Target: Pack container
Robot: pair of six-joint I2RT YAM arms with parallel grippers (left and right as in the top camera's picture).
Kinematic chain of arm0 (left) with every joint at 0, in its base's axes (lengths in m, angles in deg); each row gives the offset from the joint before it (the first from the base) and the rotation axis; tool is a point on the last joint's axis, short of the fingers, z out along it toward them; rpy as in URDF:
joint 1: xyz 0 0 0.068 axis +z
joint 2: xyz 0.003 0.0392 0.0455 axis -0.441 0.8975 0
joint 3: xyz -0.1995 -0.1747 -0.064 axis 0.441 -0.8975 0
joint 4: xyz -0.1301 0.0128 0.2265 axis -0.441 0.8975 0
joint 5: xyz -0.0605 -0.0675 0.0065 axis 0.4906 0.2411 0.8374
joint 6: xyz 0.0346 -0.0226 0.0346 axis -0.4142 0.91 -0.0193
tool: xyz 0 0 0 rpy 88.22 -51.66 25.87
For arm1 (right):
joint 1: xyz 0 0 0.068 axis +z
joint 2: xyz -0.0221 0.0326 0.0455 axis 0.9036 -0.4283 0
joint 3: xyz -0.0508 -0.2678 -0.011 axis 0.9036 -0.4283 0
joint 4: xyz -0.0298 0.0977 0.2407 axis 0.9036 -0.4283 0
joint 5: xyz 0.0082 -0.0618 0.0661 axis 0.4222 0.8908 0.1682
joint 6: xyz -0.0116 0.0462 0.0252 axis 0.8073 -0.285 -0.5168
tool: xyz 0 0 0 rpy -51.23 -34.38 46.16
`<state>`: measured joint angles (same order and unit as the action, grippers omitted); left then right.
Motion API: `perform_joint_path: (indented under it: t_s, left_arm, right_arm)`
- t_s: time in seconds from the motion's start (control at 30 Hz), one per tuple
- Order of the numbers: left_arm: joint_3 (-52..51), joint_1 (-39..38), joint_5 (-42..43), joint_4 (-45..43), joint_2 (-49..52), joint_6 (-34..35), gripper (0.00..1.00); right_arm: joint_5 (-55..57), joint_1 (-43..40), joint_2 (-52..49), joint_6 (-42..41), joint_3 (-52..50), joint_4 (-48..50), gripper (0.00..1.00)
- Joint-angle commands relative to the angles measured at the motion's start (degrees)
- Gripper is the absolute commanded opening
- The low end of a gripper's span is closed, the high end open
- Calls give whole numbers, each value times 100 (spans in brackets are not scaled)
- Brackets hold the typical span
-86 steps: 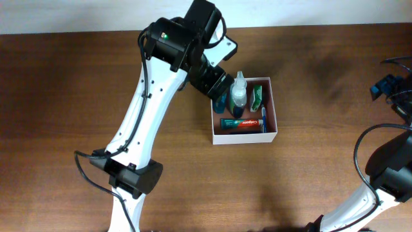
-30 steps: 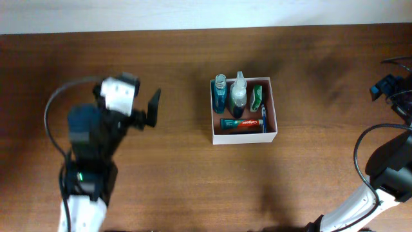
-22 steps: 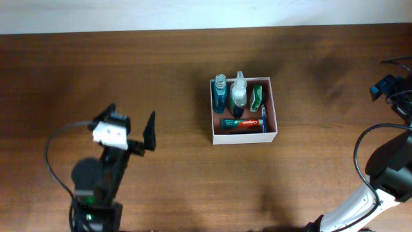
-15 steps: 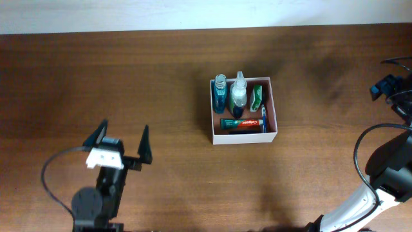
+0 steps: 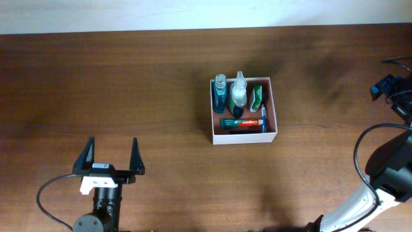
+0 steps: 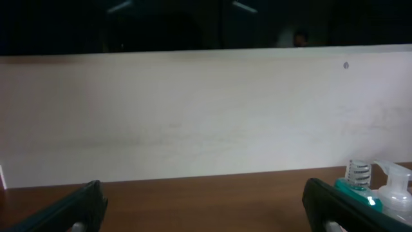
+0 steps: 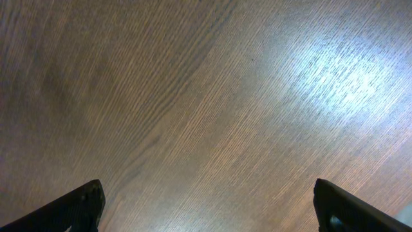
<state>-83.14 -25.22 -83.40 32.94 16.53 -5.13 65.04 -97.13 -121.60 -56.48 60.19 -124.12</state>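
The container (image 5: 244,137), a shallow white box with a reddish-brown inside, stands right of the table's middle. In it are a blue bottle (image 5: 220,94), a clear spray bottle (image 5: 239,94), a green packet (image 5: 257,96), a toothpaste tube (image 5: 243,123) and a blue toothbrush (image 5: 262,117). My left gripper (image 5: 112,153) is open and empty near the front left edge, far from the box. In the left wrist view its fingers point at the back wall, with the blue bottle (image 6: 358,184) and spray bottle (image 6: 395,189) at the lower right. My right gripper (image 7: 209,198) is open over bare wood.
The dark wooden table (image 5: 161,77) ends at a pale wall (image 6: 193,116) along its far edge. The right arm (image 5: 386,167) stands at the right edge of the overhead view, well away from the box.
My left arm has drawn back from the container's left side to the front left of the table, its gripper open and empty throughout. The right arm and the box's contents have not moved.
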Motion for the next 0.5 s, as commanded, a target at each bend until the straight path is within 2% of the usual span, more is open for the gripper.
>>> perform_joint_path:
  t_s: [0.0,0.37,0.47]
  left_arm:
    - [-162,39,-160,-68,-225,28,100]
    - [-481,39,-243,-140,-223,35,99]
    - [-474,46,-247,153,-223,35,99]
  right_arm:
    - [94,-15,46,17,-20,15,99]
    - [92,-15,46,17,-20,15,99]
    - [94,-15,46,17,-20,15,99]
